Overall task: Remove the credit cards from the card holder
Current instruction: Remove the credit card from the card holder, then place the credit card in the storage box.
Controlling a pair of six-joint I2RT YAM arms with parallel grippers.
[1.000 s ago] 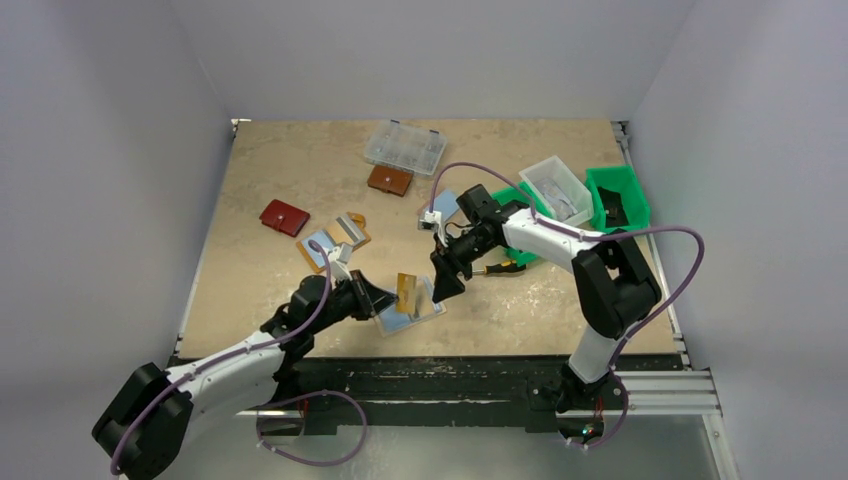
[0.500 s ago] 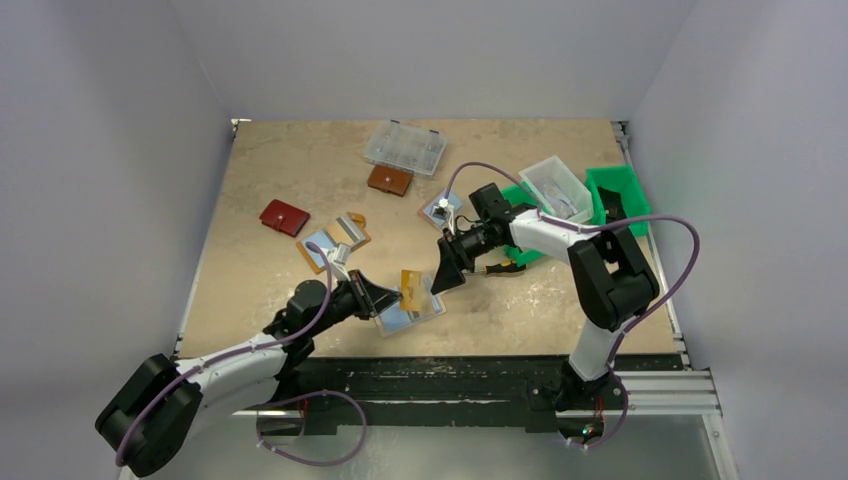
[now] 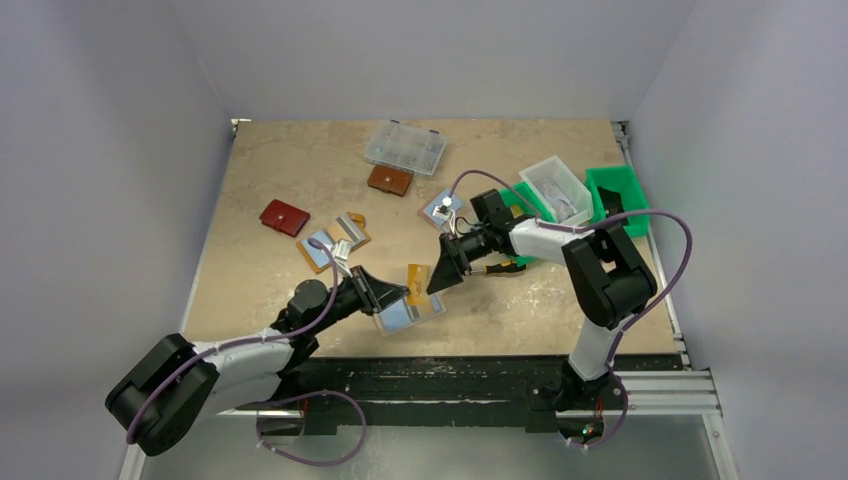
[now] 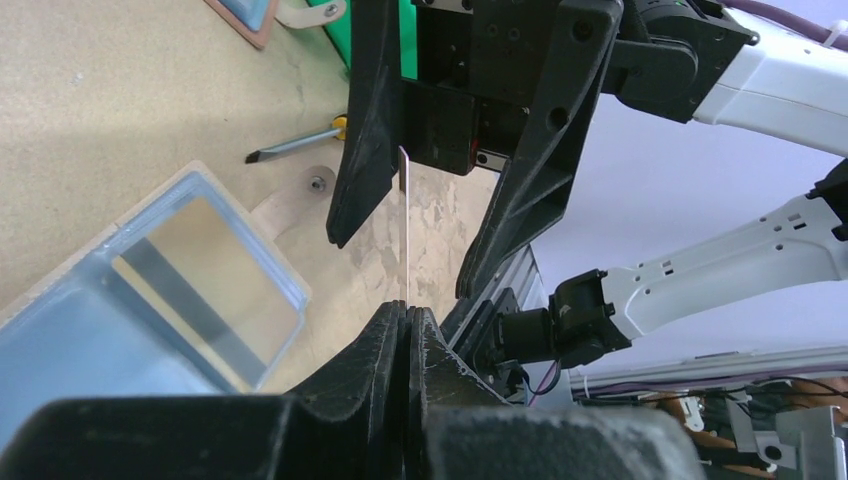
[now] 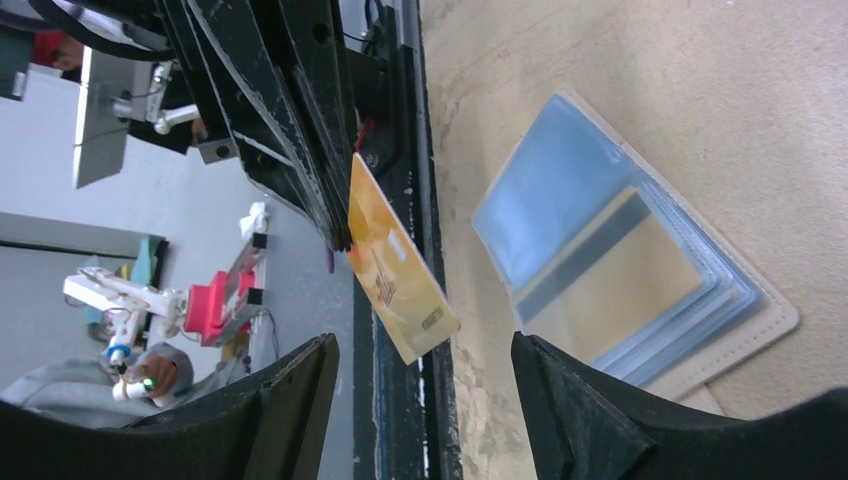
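Card holder (image 3: 408,314) lies open, flat on table (image 3: 270,270), near front edge, centre. Tan rim, pale blue clear sleeves, gold card (image 5: 625,265) with dark stripe inside. Orange card (image 3: 415,283) upright just above holder, left gripper (image 4: 408,312) clamped on its edge. Right gripper (image 3: 441,272) jaws apart, one on each side of card. Table beige, mottled; walls (image 3: 430,50) pale grey.

The left gripper (image 3: 386,291) now reaches farther out from its base than a second ago. It carries the orange card (image 3: 415,283), pinched at its tip, up and toward the right gripper (image 3: 441,272). A second ago the right gripper already leaned well over toward the left one, facing the card. Now it lies turned nearly level, facing the left gripper tip to tip. Its spread fingers now flank the card's free edge, one on each face, not touching it, where before the card stood clear of them.
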